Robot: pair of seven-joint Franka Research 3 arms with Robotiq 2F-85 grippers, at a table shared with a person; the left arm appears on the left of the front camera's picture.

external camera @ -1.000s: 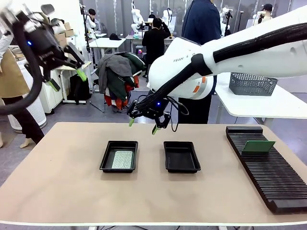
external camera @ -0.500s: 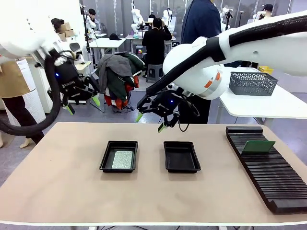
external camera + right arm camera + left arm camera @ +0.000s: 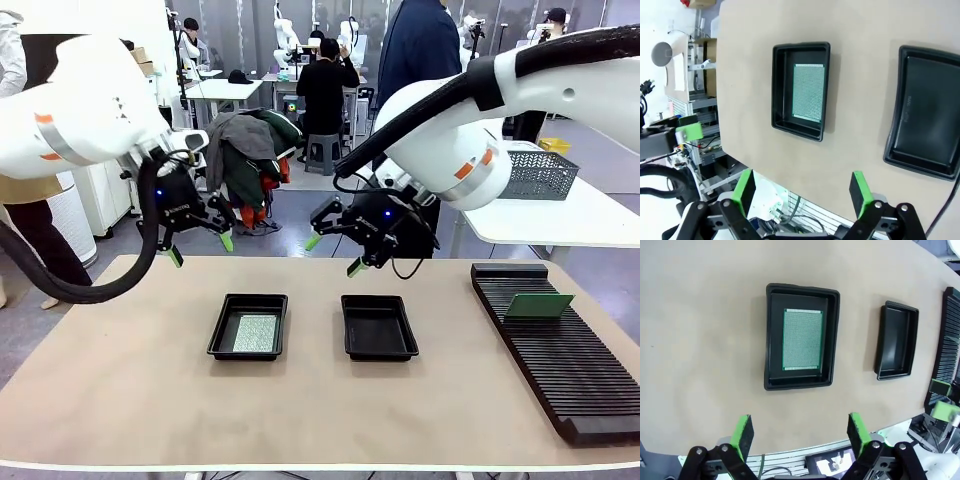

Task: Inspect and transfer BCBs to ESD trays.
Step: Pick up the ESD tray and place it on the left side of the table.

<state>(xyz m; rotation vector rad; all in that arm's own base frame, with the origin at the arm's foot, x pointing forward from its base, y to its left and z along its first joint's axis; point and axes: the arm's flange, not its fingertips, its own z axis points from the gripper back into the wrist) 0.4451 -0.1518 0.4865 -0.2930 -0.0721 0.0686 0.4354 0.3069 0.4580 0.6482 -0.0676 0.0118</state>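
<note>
The beige table [image 3: 120,400] spans the front view, its near corners cut off by the picture edge. Both white arms reach in over its far side, each running out of the picture at its own side, so their bases cannot be seen. At the right lies the long black ribbed rack [image 3: 560,370], its right side clipped by the picture edge. One BCB [image 3: 539,305] stands tilted in a slot near the rack's far end, with its lower edge hidden among the ribs. Two ESD trays sit side by side mid-table, apart from each other. The left tray [image 3: 218,338] holds a second BCB [image 3: 256,333] lying flat on its floor, pale speckled face up. The right tray [image 3: 349,335] shows a bare black floor. The left gripper [image 3: 201,249] hangs above the table's far edge, left of the left tray, with its green-padded fingers spread wide and nothing between them. The right gripper [image 3: 334,254] hangs above the far edge between the trays, its jaws likewise wide apart and holding nothing.
</note>
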